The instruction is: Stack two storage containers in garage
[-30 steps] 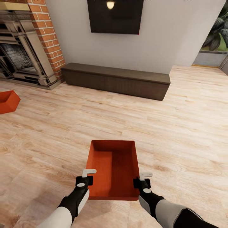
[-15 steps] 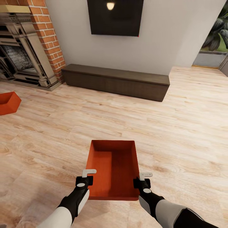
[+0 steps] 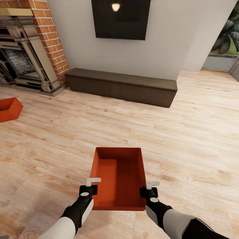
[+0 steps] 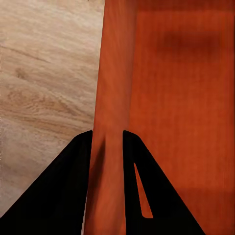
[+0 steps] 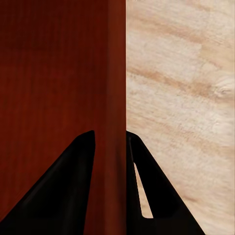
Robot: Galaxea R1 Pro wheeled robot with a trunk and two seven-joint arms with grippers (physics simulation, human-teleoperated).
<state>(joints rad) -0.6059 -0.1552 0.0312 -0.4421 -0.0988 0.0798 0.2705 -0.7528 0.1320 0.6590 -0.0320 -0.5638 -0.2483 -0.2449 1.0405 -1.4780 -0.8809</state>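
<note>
A: Orange-red storage container [image 3: 118, 177], open top, held off the light wood plank floor [image 3: 186, 132] in front of the robot. Left pincer [image 3: 90, 186] nipped shut over its left wall, right pincer [image 3: 149, 187] the same on the right wall. Wrist views agree: a dark finger [image 4: 63, 191] either side of the thin wall, both arms.

B: Second container [image 3: 9, 109]?

A: On the planks well off to the robot's left, near the brick fireplace [image 3: 33, 49]. Low dark cabinet [image 3: 121, 85] and black TV [image 3: 120, 19] straight ahead. So this is the living room; garage leg not begun, I'd judge.

B: Carrying advice?

A: Walls are thin. Keep both arms level and evenly spaced, turn the base slowly, no pulling apart or the box may twist or slip.
</note>
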